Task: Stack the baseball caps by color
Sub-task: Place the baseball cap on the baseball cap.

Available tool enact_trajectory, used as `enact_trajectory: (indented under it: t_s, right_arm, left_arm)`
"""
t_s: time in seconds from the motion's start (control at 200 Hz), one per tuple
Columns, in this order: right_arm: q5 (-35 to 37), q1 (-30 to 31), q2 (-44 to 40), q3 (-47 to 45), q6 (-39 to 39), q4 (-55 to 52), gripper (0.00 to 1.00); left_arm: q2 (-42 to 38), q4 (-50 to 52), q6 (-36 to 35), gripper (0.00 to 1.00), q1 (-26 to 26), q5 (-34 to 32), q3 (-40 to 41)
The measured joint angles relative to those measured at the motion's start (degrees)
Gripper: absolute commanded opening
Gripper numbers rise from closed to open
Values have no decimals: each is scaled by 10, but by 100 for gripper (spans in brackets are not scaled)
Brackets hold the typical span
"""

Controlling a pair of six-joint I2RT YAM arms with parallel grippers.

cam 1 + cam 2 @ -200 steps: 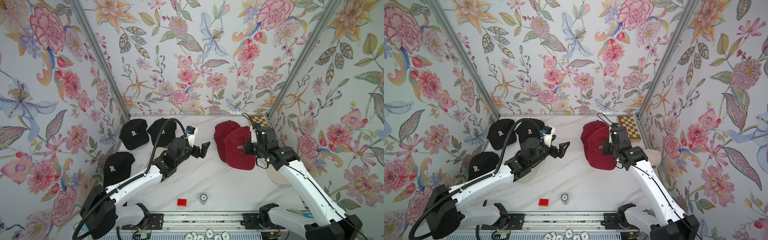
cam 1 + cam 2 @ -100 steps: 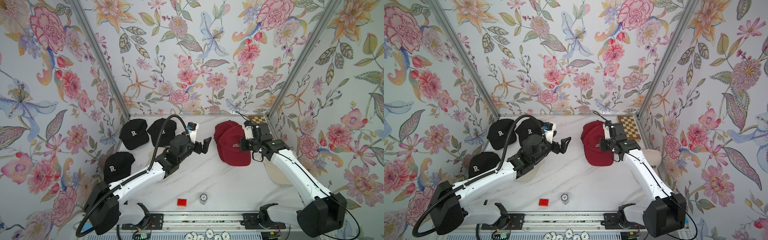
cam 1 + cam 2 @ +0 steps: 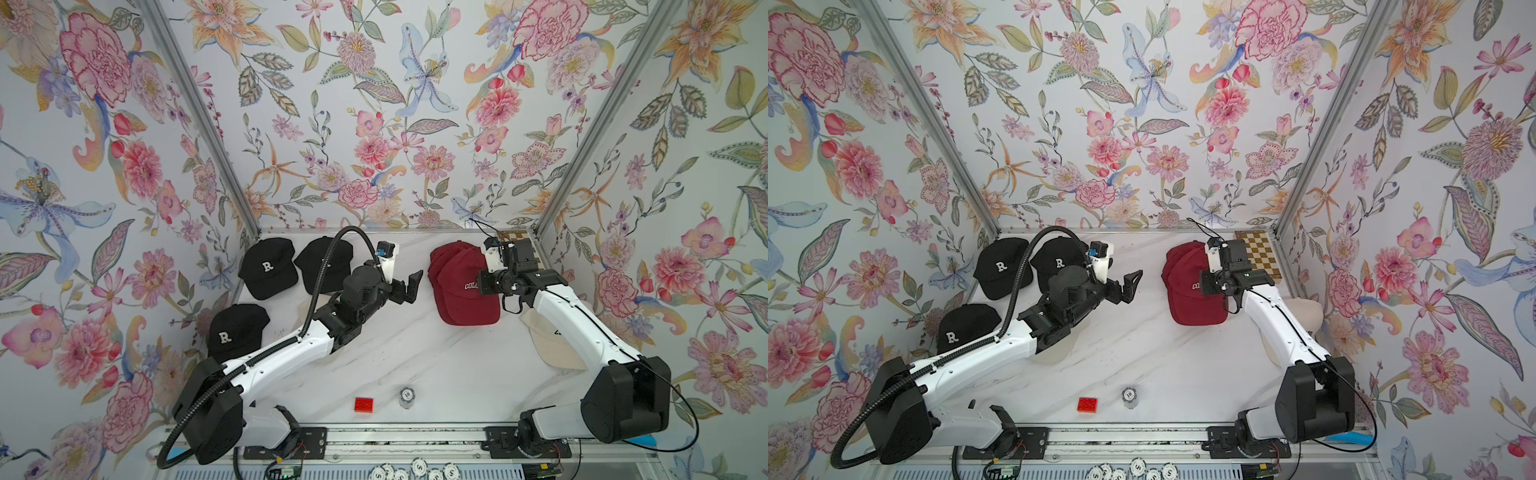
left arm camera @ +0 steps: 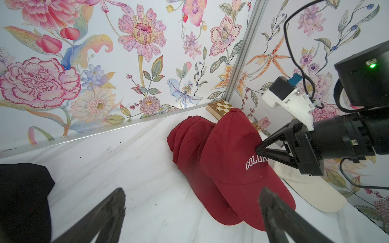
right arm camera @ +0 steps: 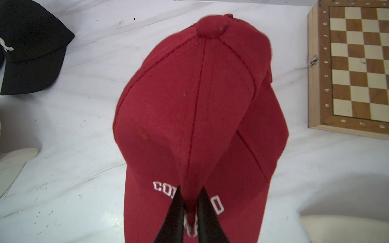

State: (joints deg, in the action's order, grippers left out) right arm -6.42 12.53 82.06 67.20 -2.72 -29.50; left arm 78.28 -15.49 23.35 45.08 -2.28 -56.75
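Your right pincer [image 5: 191,191] was closed on a pinch of fabric at the front of the top dark red cap [image 3: 461,307], right in the white "COLORADO" lettering. That cap sat on the pile of dark red caps [image 3: 440,259] at the far right of the bench [image 3: 415,353], with its brim toward the near edge, near the chessboard [image 3: 1258,257] in the corner. Your left pincer [image 3: 409,286] stood wide open and empty above the middle of the bench, pointed toward the red pile but apart from it. The three black caps [image 3: 268,268] lay singly on the left side, two side by side at the back and one nearer. A cream cap [image 3: 552,347] lay partly hidden under your right arm, near the red pile.
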Motion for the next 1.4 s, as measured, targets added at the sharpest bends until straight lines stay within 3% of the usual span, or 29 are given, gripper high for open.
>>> enact_trajectory:
  t_s: [0.646, 0.866, 1.061, 1.401]
  right_arm:
    - [-4, 0, 93, 14, 12, 24, 15]
    - [0, 0, 126, 22, 16, 34, 19]
    - [13, 0, 150, 22, 17, 43, 30]
    - [25, 0, 178, 22, 14, 65, 33]
  left_arm:
    - [29, 4, -15, 100, 0, -2, -22]
    - [29, 4, -17, 100, 0, -12, -22]
    - [26, 4, -19, 100, 0, -15, -16]
    - [-3, 9, -19, 100, 0, -27, 4]
